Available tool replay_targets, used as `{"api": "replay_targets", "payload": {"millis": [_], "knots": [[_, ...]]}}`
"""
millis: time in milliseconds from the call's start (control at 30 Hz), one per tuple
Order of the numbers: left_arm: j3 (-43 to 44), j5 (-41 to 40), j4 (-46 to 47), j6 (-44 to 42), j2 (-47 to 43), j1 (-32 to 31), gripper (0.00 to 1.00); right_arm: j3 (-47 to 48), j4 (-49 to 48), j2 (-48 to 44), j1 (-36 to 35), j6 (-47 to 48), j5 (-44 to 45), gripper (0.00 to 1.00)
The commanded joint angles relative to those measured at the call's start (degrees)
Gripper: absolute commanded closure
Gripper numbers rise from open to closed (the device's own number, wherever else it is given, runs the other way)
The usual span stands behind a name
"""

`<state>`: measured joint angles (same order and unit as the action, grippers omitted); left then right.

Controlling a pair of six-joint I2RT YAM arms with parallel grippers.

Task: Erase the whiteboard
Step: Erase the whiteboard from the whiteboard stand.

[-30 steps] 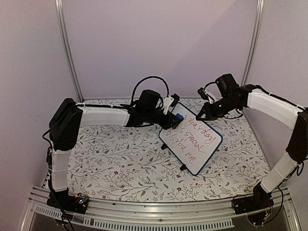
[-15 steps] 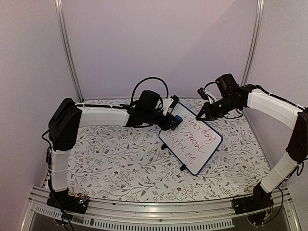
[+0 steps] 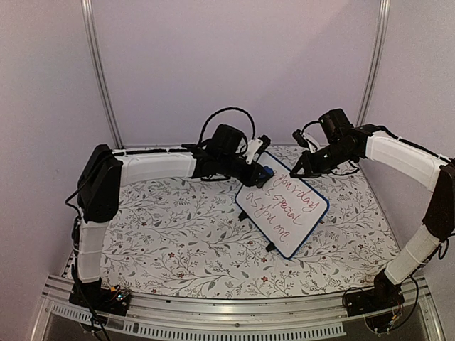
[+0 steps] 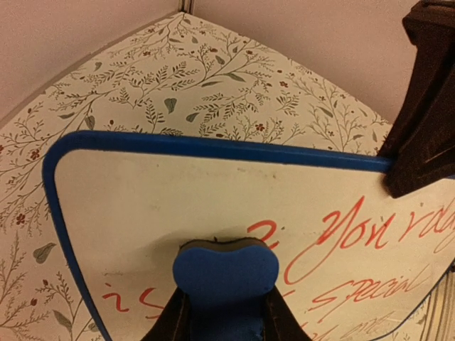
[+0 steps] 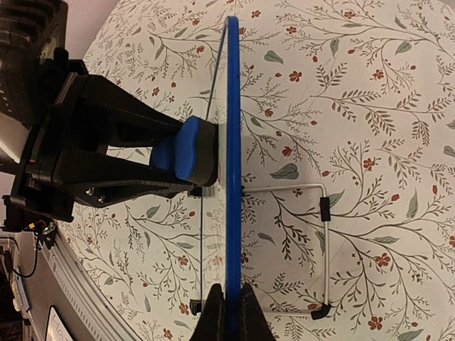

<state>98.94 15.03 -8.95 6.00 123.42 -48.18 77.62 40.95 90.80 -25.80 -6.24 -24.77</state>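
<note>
The whiteboard (image 3: pixel 283 204) has a dark blue frame and stands tilted on its wire stand, with red handwriting across it. My left gripper (image 3: pixel 261 172) is shut on a small blue eraser (image 4: pixel 225 273) and presses its dark felt face against the board's upper left part (image 4: pixel 178 192). That corner is wiped white. My right gripper (image 3: pixel 297 170) is shut on the board's top edge; in the right wrist view (image 5: pixel 232 312) the jaws pinch the blue frame (image 5: pixel 232 142) edge-on, and the eraser (image 5: pixel 181 149) touches the board's face.
The table is covered by a floral cloth (image 3: pixel 178 234). The board's wire stand (image 5: pixel 323 234) with black feet rests on the cloth behind it. White walls and metal posts (image 3: pixel 99 78) close in the back and sides.
My left gripper with the eraser has moved up and a little right along the board's top left part. The right gripper and the board have held still.
</note>
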Motion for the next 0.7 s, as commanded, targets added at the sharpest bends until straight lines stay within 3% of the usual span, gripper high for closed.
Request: {"api": "replay_targets", "payload": {"millis": [0,300,667], "knots": [[2.85,0.98,0.24,-0.65,2.74,-1.93,1.00,1.41,2.07,0.10,-2.15,2.60,-7.28,1.00],[4.67,1.01,-0.14,0.08,3.63,-2.34,1.00,1.93,2.05,0.25,-2.15,2.29,-7.17,1.00],[-8.16,-0.06,3.72,1.60,-0.40,-3.11,1.00,1.75,1.85,-0.01,-2.15,2.20,-7.44,1.00]]}}
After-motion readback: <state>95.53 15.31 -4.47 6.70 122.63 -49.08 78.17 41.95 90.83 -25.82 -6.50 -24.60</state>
